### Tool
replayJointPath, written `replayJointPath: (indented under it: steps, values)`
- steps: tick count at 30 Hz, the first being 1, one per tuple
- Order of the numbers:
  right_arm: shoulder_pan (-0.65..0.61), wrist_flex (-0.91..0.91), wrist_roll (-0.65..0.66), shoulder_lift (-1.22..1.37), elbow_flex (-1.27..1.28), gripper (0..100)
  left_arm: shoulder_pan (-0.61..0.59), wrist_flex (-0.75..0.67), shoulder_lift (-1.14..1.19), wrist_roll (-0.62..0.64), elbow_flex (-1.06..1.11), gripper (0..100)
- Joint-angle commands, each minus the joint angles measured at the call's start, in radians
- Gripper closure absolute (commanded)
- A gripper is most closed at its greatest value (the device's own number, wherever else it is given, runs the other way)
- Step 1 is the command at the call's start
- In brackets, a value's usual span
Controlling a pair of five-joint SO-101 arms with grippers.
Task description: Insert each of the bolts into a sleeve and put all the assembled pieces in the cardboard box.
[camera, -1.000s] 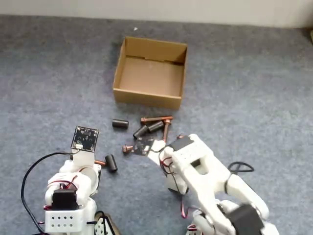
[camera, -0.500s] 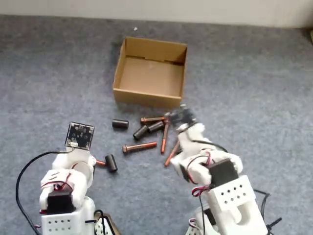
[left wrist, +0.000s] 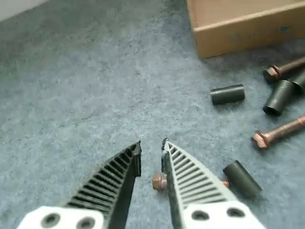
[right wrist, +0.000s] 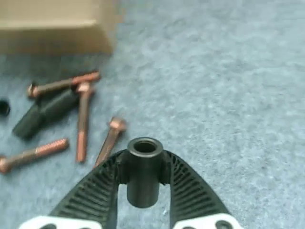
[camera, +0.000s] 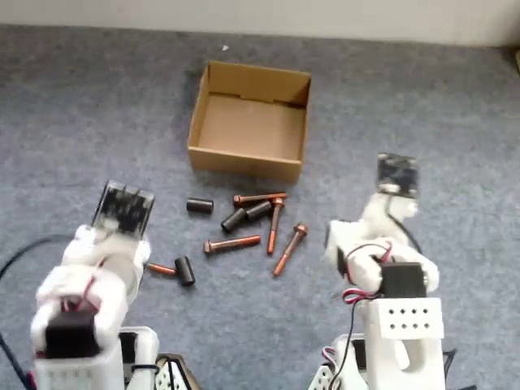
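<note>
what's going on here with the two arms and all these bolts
The right hand is shut on a black sleeve, held upright above the grey carpet. The left hand hangs open over a bolt lying next to another sleeve. Four more bolts and three sleeves lie loose in front of the cardboard box, which has nothing in it yet.

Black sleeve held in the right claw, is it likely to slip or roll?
The sleeve looks rigid, so it probably won't deform in the right claw. Being a smooth cylinder, it could roll if dropped, though the carpet should slow it.
</note>
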Motion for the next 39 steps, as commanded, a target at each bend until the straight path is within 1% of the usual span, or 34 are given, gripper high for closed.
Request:
replayJointPath:
  steps: [1, 3, 6, 8, 10, 12, 15, 18, 21, 24, 29, 39]
  values:
    - [0.122, -0.059, -0.066, -0.022, -0.004, 99.2, 0.145, 0.081, 0.433, -0.002, -0.288, 90]
    - [0.163, -0.071, -0.094, -0.022, -0.002, 99.2, 0.223, 0.112, 0.590, 0.012, -0.390, 90]
    - [0.214, -0.087, -0.130, -0.022, -0.002, 99.2, 0.338, 0.120, 0.773, 0.071, -0.512, 89]
    - [0.255, -0.099, -0.150, -0.022, -0.002, 99.2, 0.418, 0.120, 0.874, 0.115, -0.576, 84]
    - [0.302, -0.114, -0.169, -0.022, -0.002, 99.2, 0.498, 0.118, 0.966, 0.198, -0.639, 77]
    - [0.346, -0.122, -0.187, -0.022, -0.002, 99.2, 0.567, 0.118, 1.055, 0.269, -0.700, 72]
    - [0.400, -0.128, -0.203, -0.022, -0.002, 99.2, 0.664, 0.095, 1.204, 0.319, -0.788, 72]
    - [0.426, -0.128, -0.210, -0.027, -0.002, 99.2, 0.728, 0.029, 1.360, 0.353, -0.851, 74]
    - [0.435, -0.128, -0.210, -0.028, -0.004, 99.2, 0.763, -0.034, 1.501, 0.367, -0.909, 75]
    - [0.435, -0.128, -0.210, -0.028, -0.004, 99.2, 0.786, -0.068, 1.618, 0.367, -0.966, 76]
    - [0.435, -0.128, -0.207, -0.028, -0.004, 99.2, 0.792, -0.114, 1.799, 0.367, -1.047, 77]
    - [0.427, -0.127, -0.203, -0.028, -0.004, 99.2, 0.788, -0.110, 2.081, 0.367, -1.242, 82]
